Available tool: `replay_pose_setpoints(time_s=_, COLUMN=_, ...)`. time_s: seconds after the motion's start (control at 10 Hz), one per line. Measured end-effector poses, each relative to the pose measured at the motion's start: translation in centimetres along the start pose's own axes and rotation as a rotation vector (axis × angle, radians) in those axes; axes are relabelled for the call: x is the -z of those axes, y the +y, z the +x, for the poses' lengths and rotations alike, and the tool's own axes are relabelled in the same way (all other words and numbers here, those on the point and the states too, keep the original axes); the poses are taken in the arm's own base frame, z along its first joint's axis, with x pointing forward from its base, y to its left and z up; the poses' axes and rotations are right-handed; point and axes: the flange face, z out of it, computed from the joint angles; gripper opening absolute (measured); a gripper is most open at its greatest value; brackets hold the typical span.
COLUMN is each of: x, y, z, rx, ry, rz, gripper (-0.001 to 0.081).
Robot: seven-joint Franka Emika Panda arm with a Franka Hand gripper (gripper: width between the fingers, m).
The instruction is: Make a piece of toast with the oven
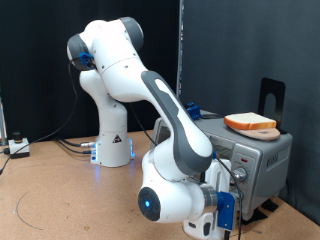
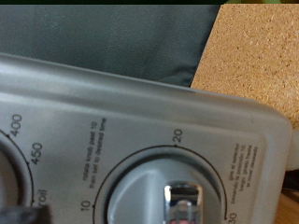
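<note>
The gripper (image 1: 232,205) is positioned at the oven (image 1: 262,155) front, facing the timer knob (image 2: 175,193); fingers are mostly open. A bread slice (image 1: 250,123) rests on the oven's top.

Even indoor light; wrist view blurred (close range), dark backdrop.

One oven (image 1: 255,160), one bread slice (image 1: 250,123) (atop it), two knobs (image 2: 177,196).

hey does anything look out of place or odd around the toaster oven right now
One thing stands out: a square bread slice with a pale face and orange-tan crust lies on top of the small boxy silver toaster oven, not inside it. The gripper is hidden behind the arm at the oven's front; the wrist view shows a grey timer knob close up.
</note>
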Motion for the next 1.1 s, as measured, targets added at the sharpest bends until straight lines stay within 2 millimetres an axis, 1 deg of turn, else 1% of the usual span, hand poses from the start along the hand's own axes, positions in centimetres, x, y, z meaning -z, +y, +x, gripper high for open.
replay_pose_setpoints(time_s=0.1, x=-0.1, y=0.1, z=0.0, rx=-0.013, ry=-0.003, rz=0.000, gripper=0.0554)
replay_pose_setpoints(time_s=0.2, x=-0.2, y=0.2, z=0.0, rx=-0.019, ry=-0.005, rz=0.001, gripper=0.0387)
replay_pose_setpoints(time_s=0.3, x=-0.3, y=0.3, z=0.0, rx=-0.023, ry=-0.007, rz=0.002, gripper=0.0387)
replay_pose_setpoints(time_s=0.4, x=-0.4, y=0.6, z=0.1, rx=-0.034, ry=-0.010, rz=0.005, gripper=0.0172)
replay_pose_setpoints(time_s=0.5, x=-0.5, y=0.6, z=0.1, rx=-0.065, ry=-0.019, rz=0.017, gripper=0.0172)
replay_pose_setpoints(time_s=0.6, x=-0.5, y=0.7, z=0.2, rx=-0.117, ry=-0.029, rz=0.033, gripper=0.0085)
replay_pose_setpoints(time_s=0.7, x=-0.6, y=0.9, z=0.3, rx=-0.158, ry=-0.041, rz=0.046, gripper=0.0085)
replay_pose_setpoints(time_s=0.9, x=-0.6, y=1.1, z=0.5, rx=-0.171, ry=-0.059, rz=0.061, gripper=0.0085)
replay_pose_setpoints(time_s=1.0, x=-0.6, y=1.1, z=0.5, rx=-0.163, ry=-0.059, rz=0.061, gripper=0.0085)
replay_pose_setpoints(time_s=1.1, x=-0.5, y=1.1, z=0.5, rx=-0.104, ry=-0.044, rz=0.057, gripper=0.0085)
